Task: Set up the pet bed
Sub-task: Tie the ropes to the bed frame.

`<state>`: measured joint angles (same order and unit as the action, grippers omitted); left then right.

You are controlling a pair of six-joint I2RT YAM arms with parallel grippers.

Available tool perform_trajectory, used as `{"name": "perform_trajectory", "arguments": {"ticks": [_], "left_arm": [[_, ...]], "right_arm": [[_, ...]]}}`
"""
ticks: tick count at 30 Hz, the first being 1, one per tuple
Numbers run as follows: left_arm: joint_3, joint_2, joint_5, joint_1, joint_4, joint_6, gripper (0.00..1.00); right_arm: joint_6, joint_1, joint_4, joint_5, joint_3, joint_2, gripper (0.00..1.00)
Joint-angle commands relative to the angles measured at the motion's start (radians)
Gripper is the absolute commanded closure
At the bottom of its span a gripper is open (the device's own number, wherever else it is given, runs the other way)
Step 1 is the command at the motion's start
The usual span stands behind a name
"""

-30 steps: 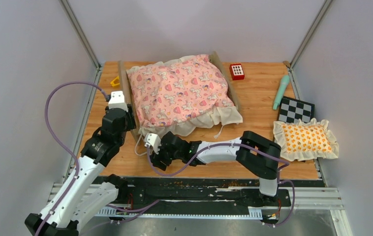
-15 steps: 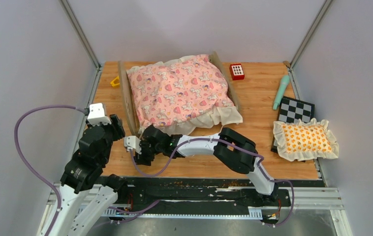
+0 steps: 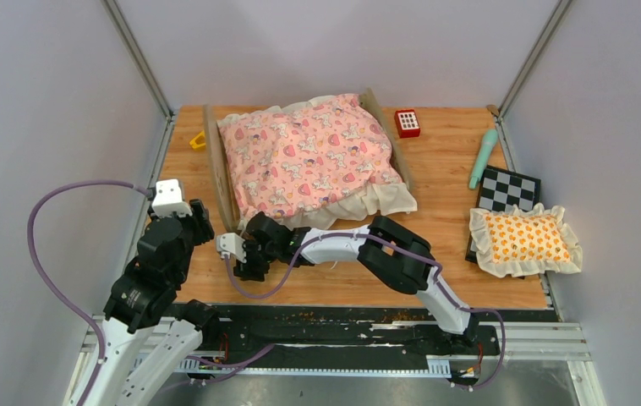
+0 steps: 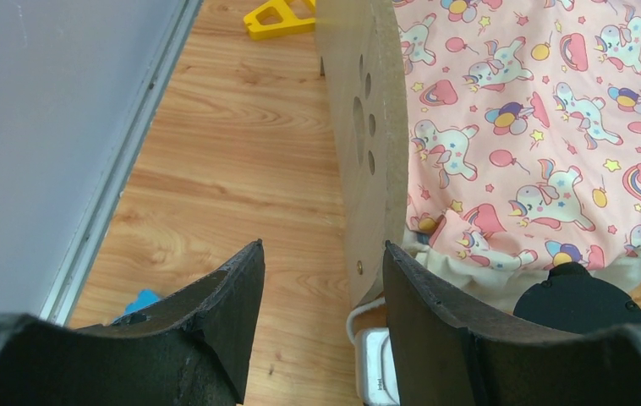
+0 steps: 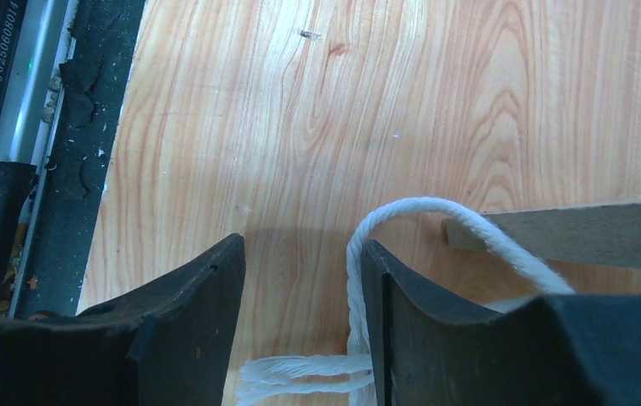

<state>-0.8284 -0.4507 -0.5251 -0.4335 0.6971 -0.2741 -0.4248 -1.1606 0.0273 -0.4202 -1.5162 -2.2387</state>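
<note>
The pet bed (image 3: pixel 309 161) lies on the far half of the table (image 3: pixel 452 144), left of the middle. The pink unicorn quilt (image 4: pixel 537 127) covers nearly all of it, so no mattress shows; its cream ruffle spills over the near end and hides that end of the frame. The headboard (image 4: pixel 372 161) stands along the bed's left side. The left wrist camera sees it almost edge-on, so its paw-print holes are squeezed into narrow ovals.

A white cord (image 5: pixel 402 211) arches over the end of a pale wooden edge at the bed's near-left corner. Its far end is hidden.

The right gripper (image 5: pixel 300 279) hangs over this corner with its fingers spread. The cord runs down just inside the gap, against one finger; whether it touches cannot be told. Nothing is pinched.

The left gripper (image 4: pixel 321 288) is over the table left of the headboard, fingers apart with bare wood between them. One finger (image 4: pixel 435 321) overlaps the headboard's near end in the wrist view, and contact is unclear. A small blue scrap (image 4: pixel 139 303) peeks from behind the other finger.

A yellow toy piece (image 3: pixel 198 141) sits far left of the bed, cut off in the wrist view. A red block (image 3: pixel 407 123) is just right of the bed. At the right edge lie a teal stick (image 3: pixel 483 157), a checkered board (image 3: pixel 509 189) and an orange-patterned pillow (image 3: pixel 524 238) overlapping its near side.
</note>
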Motion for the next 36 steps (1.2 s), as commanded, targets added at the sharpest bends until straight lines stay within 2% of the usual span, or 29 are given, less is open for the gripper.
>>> {"name": "perform_trajectory", "arguments": {"ticks": [1, 6, 12, 20, 25, 29, 31, 36], "left_arm": [[-0.022, -0.006, -0.005, -0.002, -0.006, 0.027, 0.39], [-0.021, -0.004, -0.002, -0.002, -0.004, 0.025, 0.38], [-0.019, -0.003, 0.003, -0.002, -0.003, 0.024, 0.38], [-0.015, -0.009, 0.010, -0.002, -0.004, 0.025, 0.38], [-0.008, -0.005, 0.014, -0.002, -0.003, 0.026, 0.38], [-0.001, -0.007, 0.020, -0.002, -0.011, 0.021, 0.38], [0.000, -0.012, 0.025, -0.002, -0.014, 0.021, 0.38], [-0.008, -0.017, 0.021, -0.002, -0.010, 0.030, 0.38]], "right_arm": [[-0.032, 0.004, -0.012, 0.041, -0.015, -0.014, 0.47], [-0.018, 0.012, -0.066, 0.042, -0.048, -0.035, 0.48], [0.014, 0.013, 0.059, 0.028, 0.047, 0.040, 0.49], [0.028, 0.014, -0.109, -0.069, -0.062, -0.013, 0.53], [0.030, 0.012, -0.175, -0.141, -0.076, -0.025, 0.68], [0.030, 0.012, -0.167, -0.132, -0.065, -0.015, 0.91], [0.038, 0.012, -0.159, -0.138, -0.070, -0.013, 0.98], [0.121, 0.012, -0.069, -0.223, -0.050, 0.024, 1.00]]}}
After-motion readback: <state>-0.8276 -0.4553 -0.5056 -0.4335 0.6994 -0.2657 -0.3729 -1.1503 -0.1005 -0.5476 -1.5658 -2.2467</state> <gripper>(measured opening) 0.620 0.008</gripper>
